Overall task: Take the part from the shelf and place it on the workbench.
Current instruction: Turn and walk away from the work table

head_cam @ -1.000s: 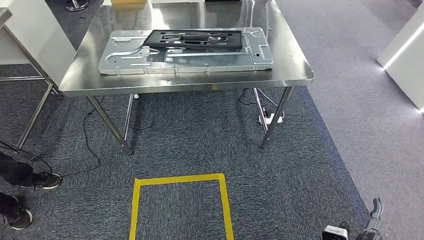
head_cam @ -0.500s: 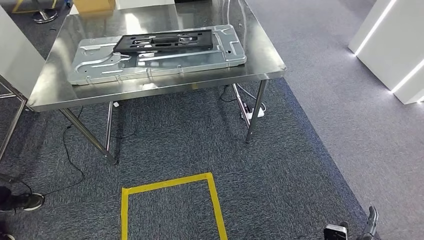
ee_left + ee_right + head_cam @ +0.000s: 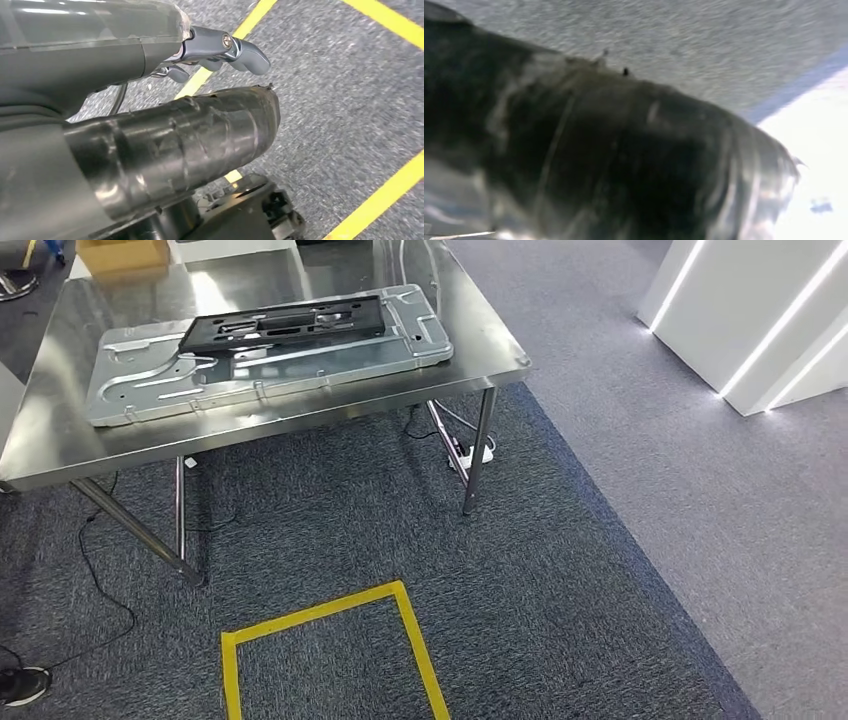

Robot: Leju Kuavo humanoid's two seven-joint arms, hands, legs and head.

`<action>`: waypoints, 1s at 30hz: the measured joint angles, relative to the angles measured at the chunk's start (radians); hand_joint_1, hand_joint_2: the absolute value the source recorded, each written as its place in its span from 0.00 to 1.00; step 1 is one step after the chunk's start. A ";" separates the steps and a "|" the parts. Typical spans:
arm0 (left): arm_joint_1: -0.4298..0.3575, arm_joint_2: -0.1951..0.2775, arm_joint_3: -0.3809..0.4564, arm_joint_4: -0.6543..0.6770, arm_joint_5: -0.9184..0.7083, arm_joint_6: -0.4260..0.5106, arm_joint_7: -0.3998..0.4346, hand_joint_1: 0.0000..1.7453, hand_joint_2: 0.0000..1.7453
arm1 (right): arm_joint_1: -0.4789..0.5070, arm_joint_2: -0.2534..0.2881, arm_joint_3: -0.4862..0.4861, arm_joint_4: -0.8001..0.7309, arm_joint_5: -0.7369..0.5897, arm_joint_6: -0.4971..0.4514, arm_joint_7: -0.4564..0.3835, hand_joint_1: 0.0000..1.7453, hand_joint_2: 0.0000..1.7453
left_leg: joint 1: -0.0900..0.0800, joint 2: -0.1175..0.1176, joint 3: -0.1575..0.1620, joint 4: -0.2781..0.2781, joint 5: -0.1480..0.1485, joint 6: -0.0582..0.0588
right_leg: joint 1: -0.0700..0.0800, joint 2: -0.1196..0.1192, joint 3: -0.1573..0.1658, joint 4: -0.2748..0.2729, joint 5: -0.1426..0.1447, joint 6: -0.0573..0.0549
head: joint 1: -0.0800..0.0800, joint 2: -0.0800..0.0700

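While the left hand (image 3: 220, 50) hangs over the carpet, I can't tell its fingers' set; the right hand (image 3: 624, 165) is a blur. A black part (image 3: 283, 318) lies on the bench (image 3: 300, 415), far ahead and above them; I'd keep both arms tucked while stepping.

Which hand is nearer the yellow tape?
Left, probably. The left hand hangs just above the tape lines; the right hand, blurred, is over plain carpet.
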 joint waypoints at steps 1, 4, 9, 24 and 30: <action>-0.002 0.000 0.001 0.000 0.001 0.000 -0.001 0.00 0.00 | -0.010 -0.009 -0.010 0.036 0.008 -0.007 0.000 0.00 0.00 | -0.002 0.006 0.001 0.002 -0.003 -0.005 | 0.004 -0.008 0.014 -0.029 0.005 -0.005 | 0.000 0.000; -0.007 -0.001 0.004 0.000 0.002 0.001 -0.003 0.00 0.00 | -0.024 -0.030 -0.034 0.117 0.018 -0.015 0.000 0.00 0.00 | -0.001 0.017 0.004 0.006 -0.011 -0.020 | 0.006 0.009 0.012 -0.038 0.007 -0.021 | -0.001 0.000; -0.003 -0.002 0.008 0.000 0.002 0.002 -0.003 0.00 0.00 | -0.044 -0.044 -0.048 0.184 0.031 -0.027 0.001 0.00 0.00 | 0.008 -0.061 -0.096 0.231 -0.137 -0.038 | 0.004 0.051 0.008 -0.044 0.016 -0.044 | -0.001 0.000; 0.003 -0.003 0.017 0.000 0.005 -0.003 -0.001 0.00 0.00 | -0.063 -0.036 -0.035 0.508 0.333 -0.126 0.501 0.00 0.00 | 0.010 -0.059 -0.008 0.003 0.011 0.010 | 0.002 0.060 -0.102 0.165 -0.091 0.001 | 0.001 0.000; 0.003 -0.003 0.017 0.000 -0.001 -0.031 -0.023 0.00 0.00 | -0.068 -0.018 -0.008 0.542 0.377 -0.074 0.495 0.00 0.00 | 0.002 0.012 -0.005 0.009 -0.001 -0.002 | -0.002 -0.006 -0.017 0.034 -0.012 0.002 | 0.001 0.000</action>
